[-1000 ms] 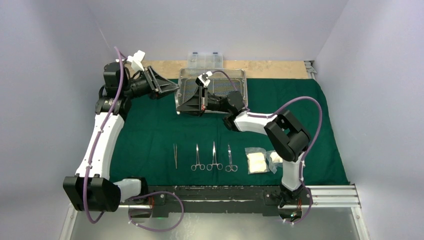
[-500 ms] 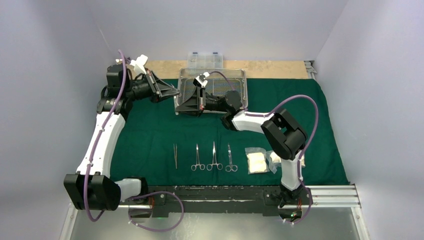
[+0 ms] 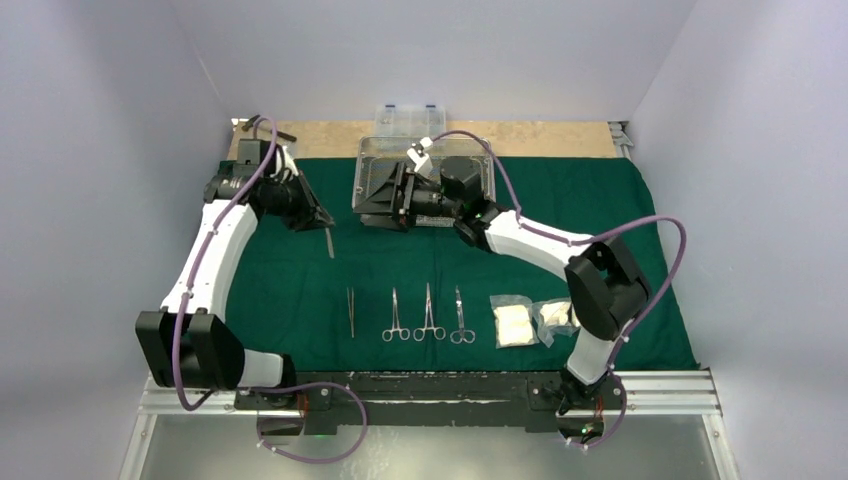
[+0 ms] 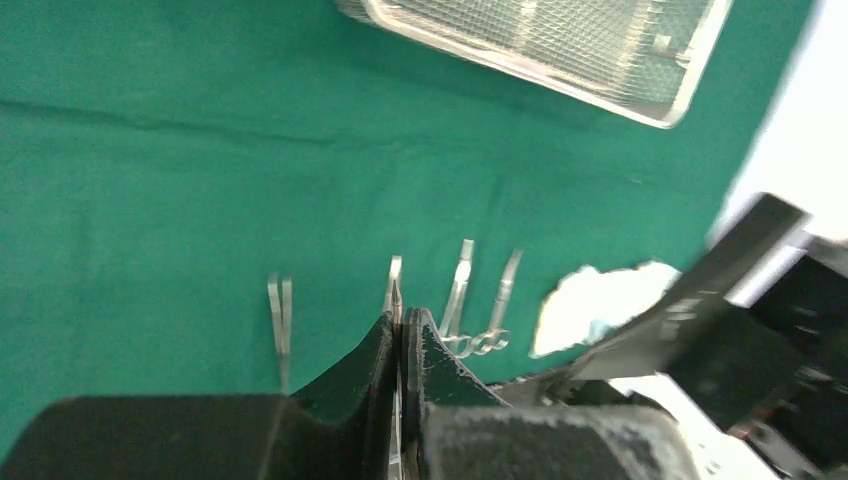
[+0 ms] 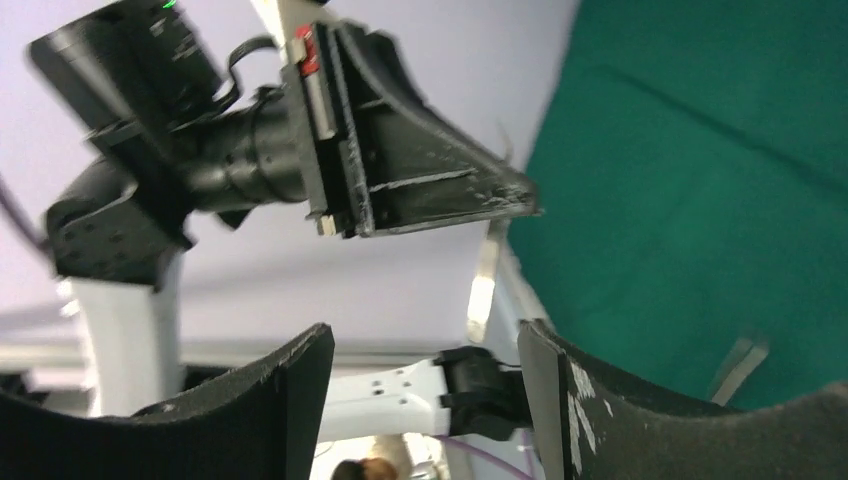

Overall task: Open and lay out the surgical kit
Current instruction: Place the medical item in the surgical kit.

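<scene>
Kit pieces lay in a row along the cloth's (image 3: 600, 220) 6 o'clock edge: slim tweezers (image 3: 351, 312), three ring-handled clamps (image 3: 429, 316) and, toward 4 o'clock, clear packets of white gauze (image 3: 516, 325). All the steel was thin and bright against the matte, softly creased green weave.

Farther in, at about 10 o'clock, the left gripper (image 3: 325, 222) had swung back from the tray's left rim to hang over bare cloth. Its jaws, partly apart a second earlier, were pressed tight on a narrow flat steel strip (image 3: 329, 242) that hung below the tips. The right gripper (image 5: 422, 335), clamped a moment before, stood wide apart with nothing between its foam-faced fingers (image 5: 585, 390). It stayed at the tray's near left corner. This looked like a handover just completed, with one more piece freed and likely bound for the row, so the layout seemed close to done.

At 12 o'clock sat the tray (image 4: 560, 40), rectangular, of fine wire mesh with a raised rim. No tool could be made out in the part the left wrist view showed. Beyond it, off the cloth, stood a clear plastic box (image 3: 408, 115).
</scene>
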Controlling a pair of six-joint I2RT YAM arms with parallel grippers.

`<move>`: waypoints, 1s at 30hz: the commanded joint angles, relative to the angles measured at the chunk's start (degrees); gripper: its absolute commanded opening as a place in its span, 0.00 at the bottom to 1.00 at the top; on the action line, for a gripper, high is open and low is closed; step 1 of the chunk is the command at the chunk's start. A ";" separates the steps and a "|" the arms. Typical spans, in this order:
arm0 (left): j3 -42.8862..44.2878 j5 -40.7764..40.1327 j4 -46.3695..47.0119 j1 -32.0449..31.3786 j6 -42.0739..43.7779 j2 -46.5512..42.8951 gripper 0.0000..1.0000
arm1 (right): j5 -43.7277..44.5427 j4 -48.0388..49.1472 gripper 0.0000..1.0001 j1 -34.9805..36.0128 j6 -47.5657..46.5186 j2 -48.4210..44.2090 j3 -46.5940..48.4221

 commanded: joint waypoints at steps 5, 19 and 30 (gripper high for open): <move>-6.20 -28.02 -7.20 -11.86 1.06 4.64 0.00 | 26.65 -43.27 0.71 -1.01 -26.90 -7.45 5.02; -25.35 -36.80 2.21 -20.34 -6.59 2.45 0.00 | 31.06 -46.64 0.70 -8.33 -28.47 -15.27 -0.30; -29.92 -36.56 8.19 -20.88 -8.82 0.98 0.00 | 28.89 -47.23 0.69 -10.31 -28.38 -14.44 0.52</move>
